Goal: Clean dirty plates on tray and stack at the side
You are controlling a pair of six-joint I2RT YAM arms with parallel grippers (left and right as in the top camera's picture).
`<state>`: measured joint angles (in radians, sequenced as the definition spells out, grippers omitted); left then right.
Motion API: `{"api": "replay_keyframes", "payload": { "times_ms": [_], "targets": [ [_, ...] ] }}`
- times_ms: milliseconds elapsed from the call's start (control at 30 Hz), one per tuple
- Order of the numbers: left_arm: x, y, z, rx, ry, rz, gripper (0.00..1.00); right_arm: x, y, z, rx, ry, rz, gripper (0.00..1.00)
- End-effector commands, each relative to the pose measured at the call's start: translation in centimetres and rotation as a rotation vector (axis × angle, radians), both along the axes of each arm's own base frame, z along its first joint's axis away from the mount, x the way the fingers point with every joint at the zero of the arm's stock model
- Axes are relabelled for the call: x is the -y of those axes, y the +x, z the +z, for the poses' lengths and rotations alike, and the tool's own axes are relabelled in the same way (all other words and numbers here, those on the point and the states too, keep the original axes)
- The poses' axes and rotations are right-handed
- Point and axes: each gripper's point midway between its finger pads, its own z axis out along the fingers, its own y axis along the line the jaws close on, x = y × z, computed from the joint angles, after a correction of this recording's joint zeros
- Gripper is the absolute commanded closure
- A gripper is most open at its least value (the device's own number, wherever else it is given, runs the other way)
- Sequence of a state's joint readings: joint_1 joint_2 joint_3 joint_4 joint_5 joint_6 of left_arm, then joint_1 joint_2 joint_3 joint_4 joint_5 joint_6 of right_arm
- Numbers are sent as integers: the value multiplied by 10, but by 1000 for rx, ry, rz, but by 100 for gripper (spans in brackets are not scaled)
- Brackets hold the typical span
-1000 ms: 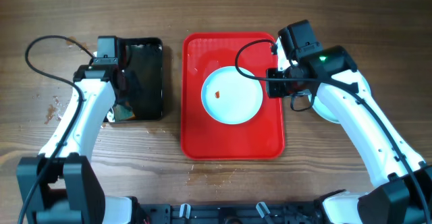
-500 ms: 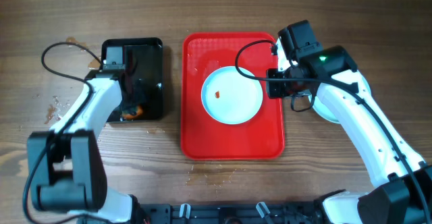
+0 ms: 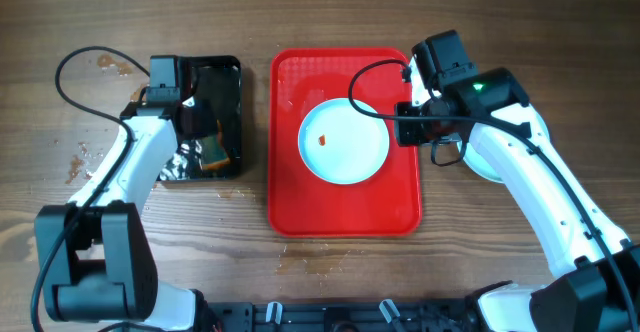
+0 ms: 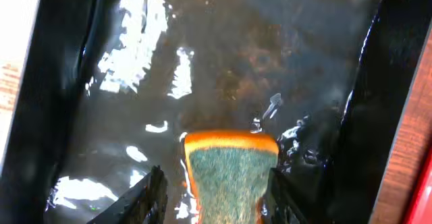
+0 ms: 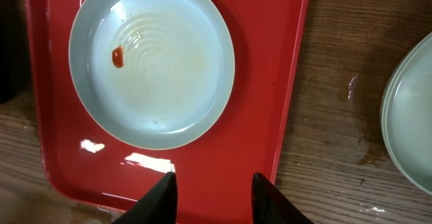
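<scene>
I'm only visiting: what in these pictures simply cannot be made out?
Side plates: cut by the right wrist view's edge, covered by the right arm overhead; their number is unclear.
Sponge: its lower end is cut by the left wrist view's bottom edge; whether the left gripper pinches it is unclear.
Black tray: glare on the wet floor hides its bottom.

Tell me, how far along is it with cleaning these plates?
Looks done: at least one pale plate rests beside the red tray. In hand: the left hand straddles a sponge in the black tray. Left: the smeared plate on the red tray needs wiping and stacking.
</scene>
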<state>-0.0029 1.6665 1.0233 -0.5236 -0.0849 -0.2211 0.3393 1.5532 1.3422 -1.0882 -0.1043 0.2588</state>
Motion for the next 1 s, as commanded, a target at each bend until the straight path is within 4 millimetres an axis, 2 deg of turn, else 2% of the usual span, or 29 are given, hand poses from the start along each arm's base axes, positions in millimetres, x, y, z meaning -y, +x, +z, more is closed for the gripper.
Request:
{"api": "replay_keyframes", "payload": {
  "times_ms": [0, 100, 133, 167, 200, 267, 300, 367, 433, 467, 633, 767, 833, 867, 900, 967],
  "targets": [
    [0, -1, -24, -62, 2, -9, 54, -4, -2, 5, 7, 31, 18, 63],
    [12, -8, -49, -132, -63, -32, 51, -4, -2, 5, 7, 31, 18, 64],
    [12, -9, -53, -144, -61, -31, 88, -4, -2, 5, 7, 31, 18, 63],
    [10, -8, -52, -141, -54, -29, 96, -4, -2, 5, 7, 31, 18, 64],
    [3, -2, -40, -109, -14, -14, 96, -4, -2, 5, 7, 31, 18, 64],
    [2, 6, -19, -60, -11, -14, 96, -4, -2, 5, 6, 31, 18, 64],
    [3, 11, -3, -19, -9, -22, 96, -4, -2, 5, 7, 30, 18, 63],
    [6, 8, 17, 12, 8, -73, 96, -4, -1, 5, 9, 32, 17, 63],
    [6, -2, 14, -31, 6, -73, 53, -4, -1, 5, 10, 31, 18, 64],
    [5, -18, 5, -103, 4, -73, 47, -4, -1, 5, 9, 31, 18, 64],
    [5, -40, -16, -180, -1, -66, 48, -4, -1, 5, 10, 32, 18, 64],
    [12, -54, -50, -161, -41, -80, 55, -4, 0, 5, 14, 33, 18, 63],
    [16, -59, -58, -156, -62, -88, 68, -5, 0, 5, 15, 33, 18, 63],
    [16, -59, -58, -156, -60, -87, 87, -5, 0, 5, 14, 33, 18, 64],
    [16, -55, -54, -140, -60, -88, 96, -5, 0, 5, 15, 33, 18, 63],
    [16, -47, -34, -111, -60, -89, 96, -5, 0, 5, 15, 33, 18, 63]
  ]
}}
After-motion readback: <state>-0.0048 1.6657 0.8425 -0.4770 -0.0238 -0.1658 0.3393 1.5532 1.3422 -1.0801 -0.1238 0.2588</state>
